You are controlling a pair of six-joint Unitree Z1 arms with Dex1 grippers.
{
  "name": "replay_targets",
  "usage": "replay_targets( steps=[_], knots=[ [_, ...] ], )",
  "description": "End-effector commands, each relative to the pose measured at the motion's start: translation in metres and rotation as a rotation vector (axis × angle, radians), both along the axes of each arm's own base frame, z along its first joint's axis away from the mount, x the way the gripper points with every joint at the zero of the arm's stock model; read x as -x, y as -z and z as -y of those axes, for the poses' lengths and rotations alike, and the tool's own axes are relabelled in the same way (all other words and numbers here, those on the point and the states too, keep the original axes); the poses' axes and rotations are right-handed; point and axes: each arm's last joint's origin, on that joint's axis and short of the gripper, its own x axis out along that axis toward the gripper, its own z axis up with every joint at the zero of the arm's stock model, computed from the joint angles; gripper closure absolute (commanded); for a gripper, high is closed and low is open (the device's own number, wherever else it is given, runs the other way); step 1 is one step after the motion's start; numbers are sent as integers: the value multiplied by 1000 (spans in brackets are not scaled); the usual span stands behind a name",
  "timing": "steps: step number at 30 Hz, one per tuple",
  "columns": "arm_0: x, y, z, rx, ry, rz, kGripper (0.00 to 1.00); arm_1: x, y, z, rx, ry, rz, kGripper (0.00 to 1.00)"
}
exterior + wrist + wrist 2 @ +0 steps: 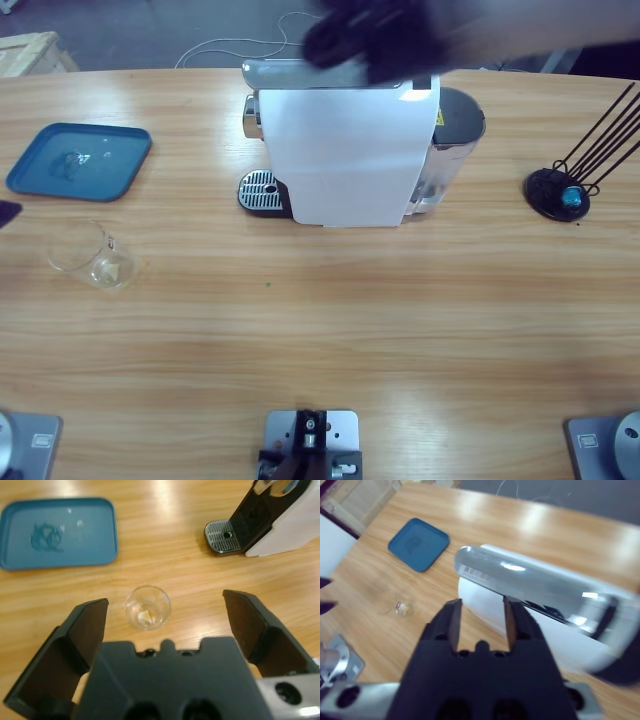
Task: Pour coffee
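My two grippers, one over the glass, one over the machine.

My left gripper (pixel 165 625) hangs spread wide above the small clear drinking glass (pixel 148 608), touching nothing; my right gripper (pixel 482 622), jaws parted and empty, hovers over the white coffee machine's silver top lever (pixel 540 587). No coffee shows yet. The glass sits well apart from the round metal drip grate (pixel 260 190); I judge a careless closing could tip it.

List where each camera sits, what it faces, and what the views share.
High view: above the table, looking down on the white boxy coffee machine; a dark blurred claw shows above it.
Left wrist view: behind the open left claw, facing the small clear glass.
Right wrist view: behind the right claw, over the machine.
All share the blue plastic tray.
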Motion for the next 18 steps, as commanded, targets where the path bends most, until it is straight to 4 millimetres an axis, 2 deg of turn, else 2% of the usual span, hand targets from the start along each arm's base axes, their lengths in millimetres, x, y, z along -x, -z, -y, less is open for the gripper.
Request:
replay_targets(
  steps=[1,4,6,9,12,18],
  knots=[
    [-4,29,4,-53,-93,-123,9,89,-24,102,99,-53,38,0],
    [-10,39,12,-67,-180,-184,9,106,-7,128,92,-25,10,0],
    [-19,46,26,-106,-204,-220,9,111,-3,137,92,-20,0,0],
    [-17,55,40,-149,-188,-222,9,115,1,144,117,-13,-11,0],
    [-13,60,42,-151,-206,-219,8,120,11,152,132,-9,-28,0],
    [-17,73,47,-193,-277,-229,6,133,28,172,129,-2,-43,0]
  ],
)
